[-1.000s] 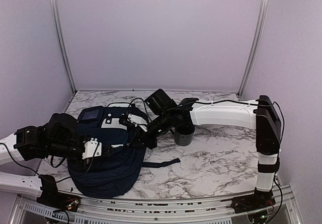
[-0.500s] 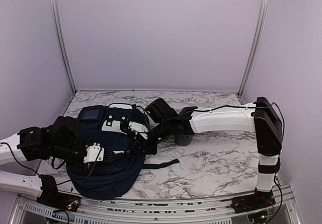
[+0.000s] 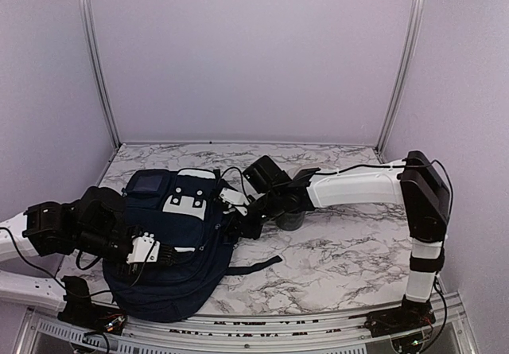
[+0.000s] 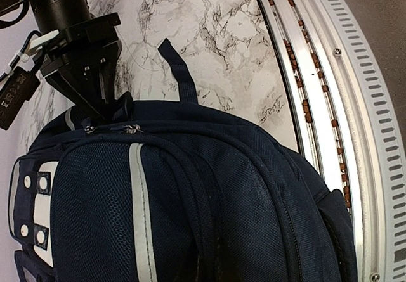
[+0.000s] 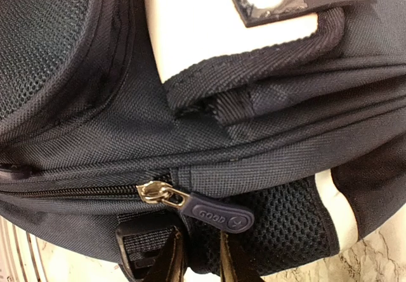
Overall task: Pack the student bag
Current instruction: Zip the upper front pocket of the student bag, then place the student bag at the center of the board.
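Navy-blue fabric takes up the near left of the white marble-patterned desk [image 3: 342, 250]: the large student bag [image 3: 175, 286], with pale stripes and white patches dotted dark, lies there with its lower edge close to the near rim. Its inside is hidden, and the stretch of zip seen from the right wrist is closed. The left hand [image 3: 163, 252] lies over the bag's left middle; its fingers are closed. A thin black strap [image 3: 256, 264] trails from the bag onto the bare desk to the right. Farther back, at the bag's right edge, the right hand [image 4: 116, 104] points down at the zip. Its fingers are drawn narrow, with their tips right at the dark rubber pull tab [image 5: 212, 213], which hangs from a silver metal slider [image 5: 154, 192]. They do not pinch the tab. Just behind the right arm stands a dark round cup [image 3: 291, 217], its contents out of sight.
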Robot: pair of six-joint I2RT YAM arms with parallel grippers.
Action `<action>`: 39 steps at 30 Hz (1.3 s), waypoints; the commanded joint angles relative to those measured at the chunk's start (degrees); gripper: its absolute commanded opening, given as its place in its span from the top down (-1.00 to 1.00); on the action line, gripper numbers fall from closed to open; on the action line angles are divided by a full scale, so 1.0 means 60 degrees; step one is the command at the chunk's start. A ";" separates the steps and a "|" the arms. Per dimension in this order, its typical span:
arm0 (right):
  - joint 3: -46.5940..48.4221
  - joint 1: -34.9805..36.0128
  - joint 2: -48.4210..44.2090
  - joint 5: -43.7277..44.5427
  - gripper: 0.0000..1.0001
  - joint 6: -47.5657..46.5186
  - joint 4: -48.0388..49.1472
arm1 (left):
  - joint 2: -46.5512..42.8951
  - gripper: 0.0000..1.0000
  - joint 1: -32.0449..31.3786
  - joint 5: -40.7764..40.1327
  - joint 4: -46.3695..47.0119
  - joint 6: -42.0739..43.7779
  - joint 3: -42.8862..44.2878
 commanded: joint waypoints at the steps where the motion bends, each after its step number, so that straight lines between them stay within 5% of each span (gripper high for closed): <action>1: -0.0033 0.0076 -0.0318 0.0087 0.52 -0.0008 -0.0010 | -0.0161 1.00 -0.0161 0.0888 -0.0288 0.0068 -0.0066; 8: -0.0669 0.0074 -0.1183 -0.0879 0.41 0.0147 0.0771 | -0.0338 1.00 -0.0160 0.0620 -0.0248 -0.0006 -0.0019; 16: -0.1754 0.0141 -0.1786 -0.2680 0.15 -0.0971 0.3466 | -0.0922 1.00 -0.0169 0.0527 0.0057 -0.0060 -0.0241; 32: -0.0842 0.0538 -0.0775 -0.2532 0.13 -0.1792 0.2917 | -0.0621 1.00 -0.0164 0.0239 0.0517 -0.0284 -0.0326; 33: -0.0995 0.0520 -0.0963 -0.2390 0.13 -0.1691 0.3074 | -0.0551 0.91 -0.0164 0.0132 0.0605 -0.0548 -0.0211; 36: -0.1404 0.0357 -0.1676 -0.1684 0.09 -0.0905 0.3472 | -0.0391 0.08 -0.0150 0.0047 0.0890 -0.1682 0.0508; 39: -0.1544 -0.0235 -0.2521 -0.1049 -0.01 0.0443 0.3426 | -0.0234 -0.46 -0.0155 0.0190 0.1084 -0.2587 0.1571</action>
